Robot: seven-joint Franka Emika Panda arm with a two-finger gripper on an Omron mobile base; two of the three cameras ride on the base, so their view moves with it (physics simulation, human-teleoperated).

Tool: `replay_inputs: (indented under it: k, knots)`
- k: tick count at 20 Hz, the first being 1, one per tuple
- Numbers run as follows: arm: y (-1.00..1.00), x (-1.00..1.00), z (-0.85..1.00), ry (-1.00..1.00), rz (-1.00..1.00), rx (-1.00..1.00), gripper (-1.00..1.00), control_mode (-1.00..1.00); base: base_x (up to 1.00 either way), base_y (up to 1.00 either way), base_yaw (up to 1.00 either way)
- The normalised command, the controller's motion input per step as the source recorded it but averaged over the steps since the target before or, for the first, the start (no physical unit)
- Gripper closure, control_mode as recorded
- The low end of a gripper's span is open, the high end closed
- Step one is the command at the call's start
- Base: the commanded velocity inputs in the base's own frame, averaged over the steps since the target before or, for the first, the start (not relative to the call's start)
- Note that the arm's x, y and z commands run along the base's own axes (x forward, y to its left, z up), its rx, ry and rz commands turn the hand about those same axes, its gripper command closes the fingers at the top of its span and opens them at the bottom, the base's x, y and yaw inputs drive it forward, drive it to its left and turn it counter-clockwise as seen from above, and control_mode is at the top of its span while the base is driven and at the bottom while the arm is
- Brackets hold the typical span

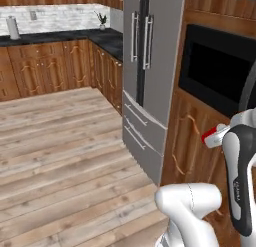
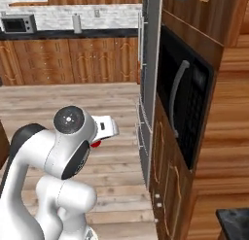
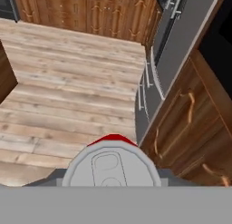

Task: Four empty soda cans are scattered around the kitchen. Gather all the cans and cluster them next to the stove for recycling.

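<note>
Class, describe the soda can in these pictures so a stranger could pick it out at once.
Start at the tall steel fridge beside the wooden wall-oven cabinet. In front of them, the white robot arm's gripper holds the soda can. It is red with a round silver top and pull tab, the only red thing among wood and steel.

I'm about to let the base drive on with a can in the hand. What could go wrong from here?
The hand is shut on a red soda can held close to the wall oven's cabinet and the fridge. A turn could knock the can against them and loosen it, and a dropped can would roll across the wood floor.
</note>
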Motion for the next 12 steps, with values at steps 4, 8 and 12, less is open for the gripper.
replay_inputs:
  k: [4,8,12]
  knots:
    - [0.0,0.0,0.0,0.0,0.0,0.0,1.0,1.0,0.58,0.68,0.09]
    - [0.0,0.0,0.0,0.0,0.0,0.0,1.0,1.0,0.57,0.75,0.07]
    - [0.0,0.0,0.0,0.0,0.0,0.0,1.0,1.0,0.95,0.68,0.01]
